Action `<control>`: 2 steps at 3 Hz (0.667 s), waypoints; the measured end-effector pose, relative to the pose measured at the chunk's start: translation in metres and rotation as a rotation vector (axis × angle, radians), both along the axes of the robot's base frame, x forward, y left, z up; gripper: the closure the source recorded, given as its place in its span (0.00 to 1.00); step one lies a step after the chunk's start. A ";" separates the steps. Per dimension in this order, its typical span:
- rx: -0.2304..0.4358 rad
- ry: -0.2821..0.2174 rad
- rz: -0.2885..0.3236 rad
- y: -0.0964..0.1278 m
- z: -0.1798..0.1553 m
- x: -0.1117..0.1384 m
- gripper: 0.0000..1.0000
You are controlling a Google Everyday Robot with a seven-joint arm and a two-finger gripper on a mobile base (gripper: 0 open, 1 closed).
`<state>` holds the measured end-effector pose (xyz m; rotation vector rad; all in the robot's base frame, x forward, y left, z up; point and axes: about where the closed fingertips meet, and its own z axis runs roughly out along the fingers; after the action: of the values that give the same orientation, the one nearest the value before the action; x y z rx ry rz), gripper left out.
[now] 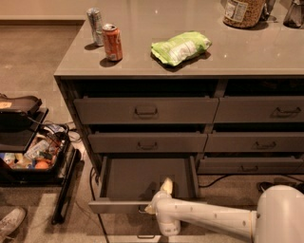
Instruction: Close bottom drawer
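The bottom drawer (118,206) of the left stack stands pulled far out, its dark inside bare. Its low front faces me with a small metal loop handle (143,209) at the centre. My gripper (164,187) is at the end of the white arm that comes in from the lower right. It sits at the drawer's front edge, just right of the handle, with a pale fingertip (166,184) pointing up over the drawer's inside. The two drawers above it, the middle one (147,142) and the top one (145,110), are pushed in.
The counter top (142,52) holds an orange can (112,42), a silver can (95,26), a green bag (180,46) and a jar (243,11). A black case of items (33,156) lies on the carpet at left. A shoe (10,222) is at bottom left. Cables (223,179) run under the right stack.
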<state>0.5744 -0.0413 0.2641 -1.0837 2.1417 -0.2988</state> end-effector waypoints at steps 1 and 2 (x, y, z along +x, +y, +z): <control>-0.118 0.104 0.079 -0.016 -0.038 0.014 0.00; -0.148 0.177 0.086 -0.022 -0.058 -0.001 0.00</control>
<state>0.5737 -0.0633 0.2064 -1.3265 2.2489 -0.3368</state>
